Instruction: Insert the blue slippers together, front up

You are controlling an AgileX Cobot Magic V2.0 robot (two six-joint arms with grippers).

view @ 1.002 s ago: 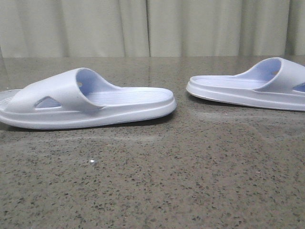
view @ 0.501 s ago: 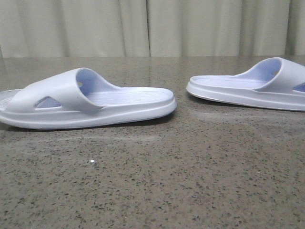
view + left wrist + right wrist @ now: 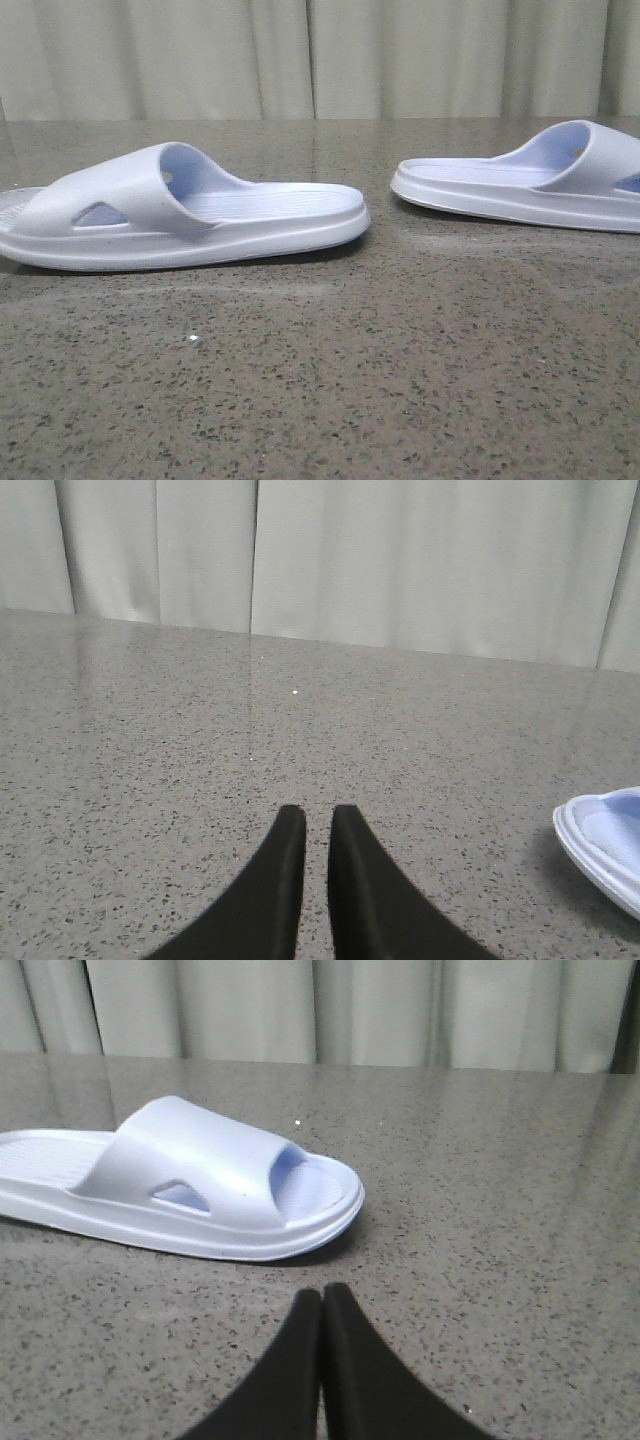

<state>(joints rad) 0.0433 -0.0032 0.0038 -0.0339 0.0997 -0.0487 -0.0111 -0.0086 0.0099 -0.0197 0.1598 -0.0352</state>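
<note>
Two blue slippers lie flat on their soles on the speckled stone table, well apart, heels turned toward each other across a bare gap: the left slipper sits nearer the camera with its strap at the left, the right slipper farther back with its strap running off the frame's right edge. Neither is nested into the other, so by my reading the task has not begun. The left gripper hovers low over the table with its fingers almost together, only a thin slit between them, holding nothing; the edge of a slipper shows just beside it. The right gripper has its fingers pressed together, empty, pointed at the strapped end of a slipper ahead of it, likely lined up for an approach. A pale curtain closes the background.
</note>
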